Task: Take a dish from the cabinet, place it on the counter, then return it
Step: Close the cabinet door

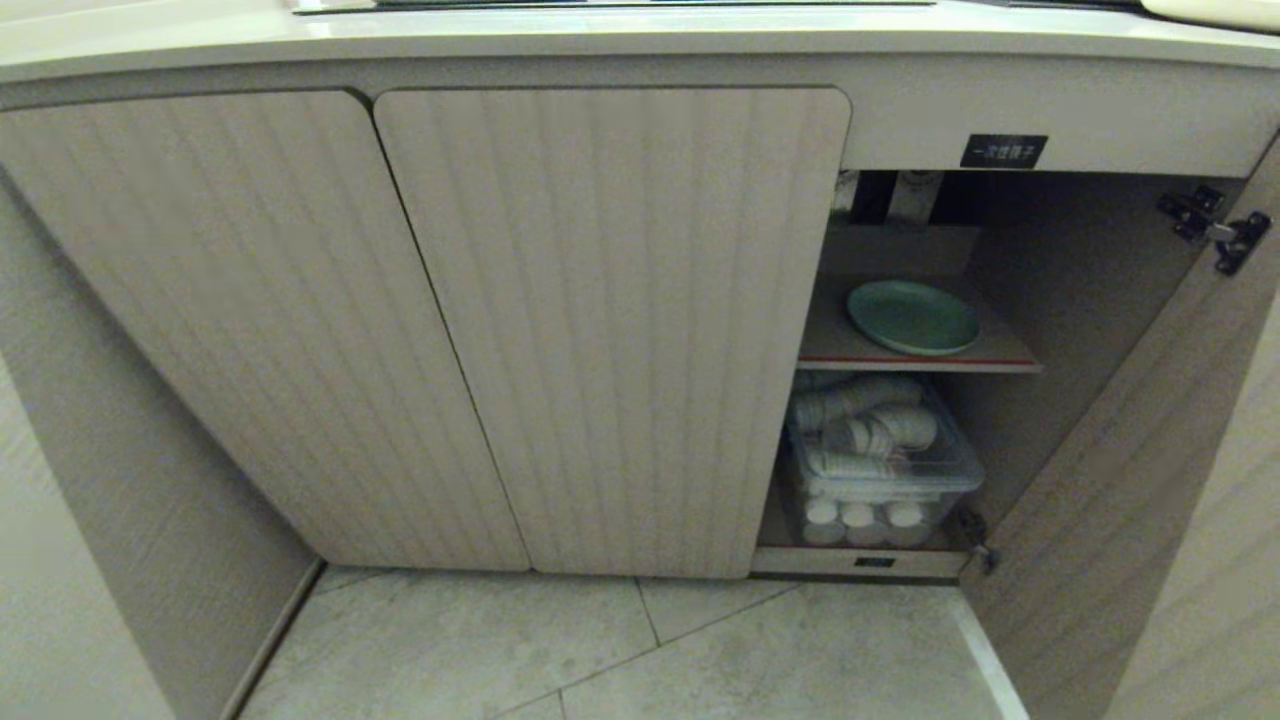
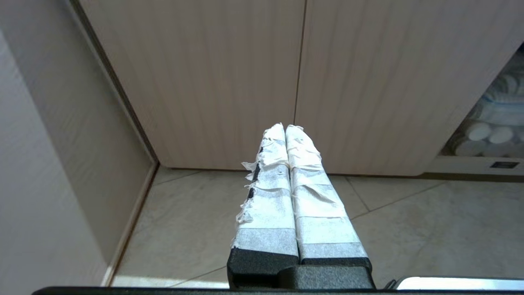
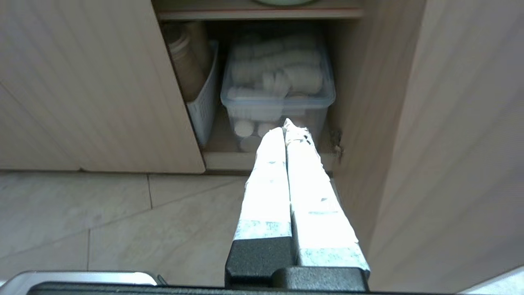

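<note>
- The mint-green dish (image 1: pixel 913 317) lies flat, face up, on the red-edged upper shelf (image 1: pixel 915 361) inside the open right-hand bay of the cabinet (image 1: pixel 610 330). It is round, so it has no long axis of its own; from my head it reads as an oval stretched side to side, its front rim near the shelf's red edge.
- In my right wrist view only a sliver of the dish (image 3: pixel 284 2) shows, above the shelf edge.
- My right gripper (image 3: pixel 288 127) is pressed fully closed, the two taped fingers (image 3: pixel 266 180) touching along their length, with nothing between them. It hangs above the floor tiles (image 3: pixel 123 213) in front of the open bay, pointing toward the clear bin of white cups (image 3: pixel 278 82) on the lower level.
- My left gripper (image 2: pixel 285 128) is also closed tight and empty, taped fingers (image 2: pixel 268 192) together, aimed at the seam between the two shut ribbed doors (image 2: pixel 301 82).
- The right-hand door (image 1: pixel 1130 480) stands swung wide open, hinges showing.
- The counter (image 1: pixel 620 35) runs along the top above the doors, with a small black label (image 1: pixel 1003 151) just under it over the open bay.
</note>
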